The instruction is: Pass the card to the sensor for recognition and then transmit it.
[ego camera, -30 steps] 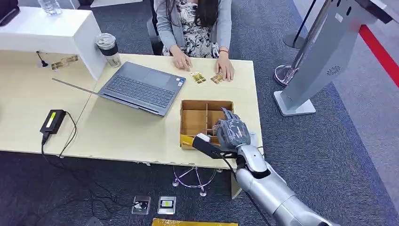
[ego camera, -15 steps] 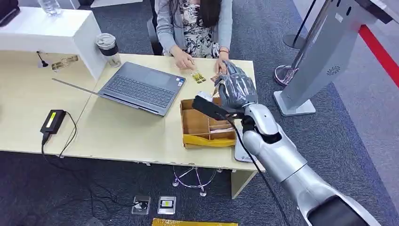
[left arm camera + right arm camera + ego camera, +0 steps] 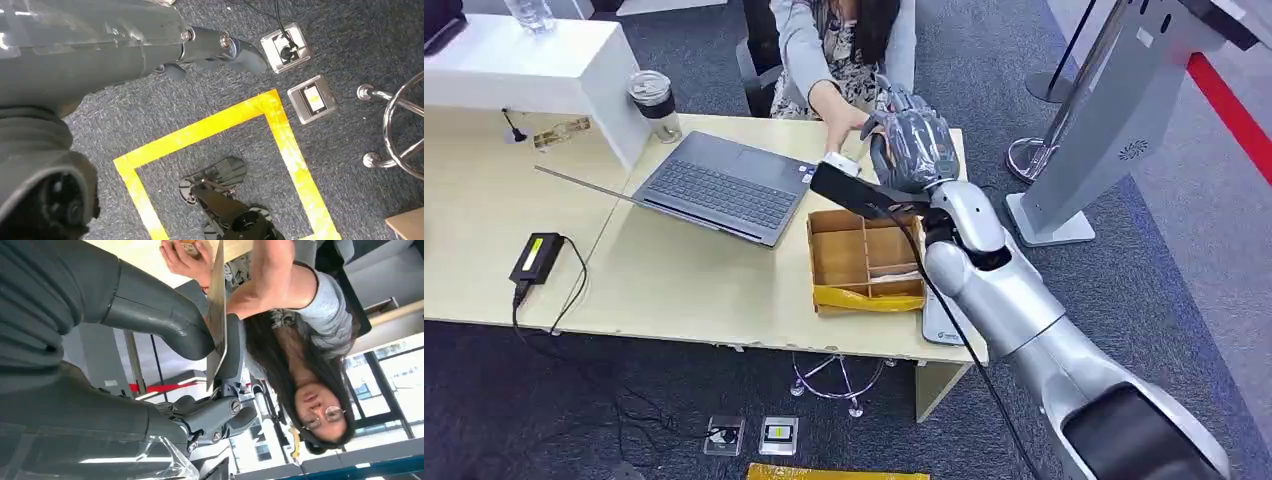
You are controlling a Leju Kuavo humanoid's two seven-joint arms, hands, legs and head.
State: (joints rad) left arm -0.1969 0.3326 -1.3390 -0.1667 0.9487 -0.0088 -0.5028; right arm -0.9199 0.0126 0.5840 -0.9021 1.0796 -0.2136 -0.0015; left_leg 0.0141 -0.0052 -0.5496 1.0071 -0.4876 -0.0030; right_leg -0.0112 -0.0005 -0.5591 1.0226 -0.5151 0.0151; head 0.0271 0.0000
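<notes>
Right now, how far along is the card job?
Pickup looks done: the right hand pinches the card above the table's far edge, beyond the box. The person's hand is right beside it. Whether the sensor read it cannot be told. Release is left.

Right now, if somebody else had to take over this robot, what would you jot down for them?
Right hand: raised over the far edge of the desk, pinching a card between thumb and fingers, close to the person's hand.
Left hand: hangs beside the body over the carpet, holding nothing.
Cardboard box: on the desk near its front edge, more cards lying inside.
Done: a card is picked up and carried toward the person.
Left: whether the sensor has read the card cannot be told; the card is not yet in the person's hand.
</notes>
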